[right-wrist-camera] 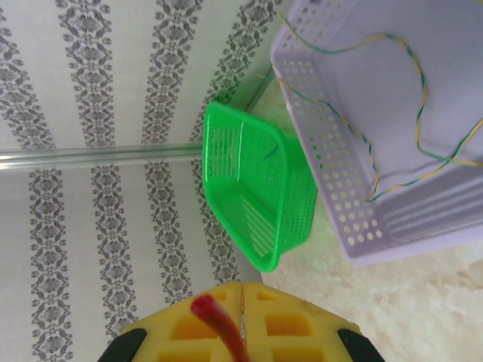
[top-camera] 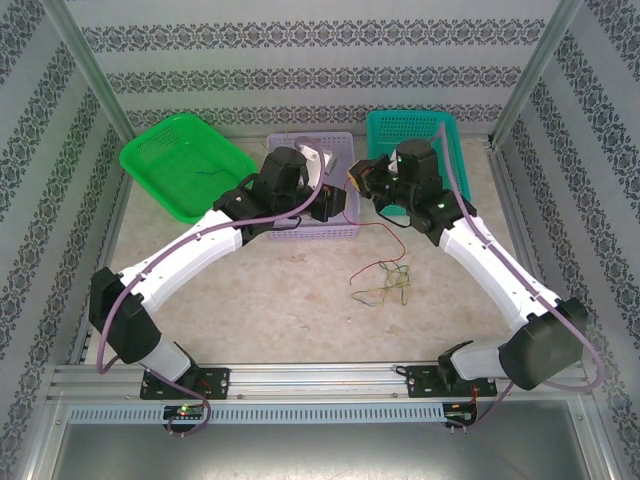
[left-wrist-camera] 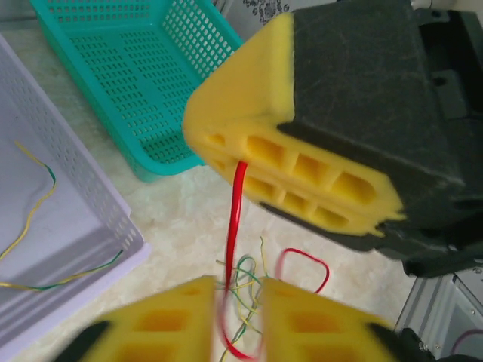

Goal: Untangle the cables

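The right gripper [right-wrist-camera: 240,299], two yellow foam pads on a black body, has its pads pressed together on a thin red cable [left-wrist-camera: 235,219], whose end pokes out of the seam between them. From there the red cable hangs straight down and passes through the gap between the left gripper [left-wrist-camera: 240,303]'s yellow pads. These stand apart on either side of it and are not closed on it. Both grippers hang above the bench [top-camera: 280,300], just past the right end of the lilac perforated plastic basket [top-camera: 340,233], which sits at the middle of the far edge.

Below them the red cable runs down into a loose tangle of green, yellow and red cables [top-camera: 385,285] lying on the bare bench, right of centre and nearer than the baskets. One red loop lies just to the side of the knot.

Inside the lilac basket lie green-and-yellow twisted cables [right-wrist-camera: 419,83], spread in slack curves over its floor and apart from the tangle.

A bright green plastic mesh basket [top-camera: 150,165] sits tilted toward the far left corner of the bench, with a short dark cable [top-camera: 207,175] inside it. A teal plastic mesh basket [top-camera: 385,125] stands toward the far right corner, beside the lilac one.
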{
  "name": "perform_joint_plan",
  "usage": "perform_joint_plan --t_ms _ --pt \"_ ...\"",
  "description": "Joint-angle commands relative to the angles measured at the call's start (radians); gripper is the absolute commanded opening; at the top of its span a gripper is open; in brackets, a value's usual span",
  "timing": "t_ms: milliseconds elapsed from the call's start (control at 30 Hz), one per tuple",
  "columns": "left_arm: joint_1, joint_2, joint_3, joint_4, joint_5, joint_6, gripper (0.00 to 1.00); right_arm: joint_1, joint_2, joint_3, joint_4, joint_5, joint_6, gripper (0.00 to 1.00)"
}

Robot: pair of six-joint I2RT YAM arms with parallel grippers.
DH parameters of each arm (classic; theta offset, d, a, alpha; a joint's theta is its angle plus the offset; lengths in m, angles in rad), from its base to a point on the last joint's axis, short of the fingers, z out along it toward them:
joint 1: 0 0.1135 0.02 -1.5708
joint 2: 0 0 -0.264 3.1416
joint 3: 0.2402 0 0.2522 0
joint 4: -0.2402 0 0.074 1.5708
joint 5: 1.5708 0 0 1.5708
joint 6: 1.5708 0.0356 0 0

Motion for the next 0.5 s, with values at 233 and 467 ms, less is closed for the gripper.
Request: perform_joint_plan --t_ms 233,467 --pt "-0.002 -0.053 0.116 -0.187 -0.306 -0.150 0.75 -0.229 0.080 0.270 -0.081 0.002 -0.164 0.00" --pt "0.005 -0.152 0.041 -0.241 -0.338 -0.186 0.75 -0.327 0.247 0.495 -0.105 0.024 -0.261 0.00"
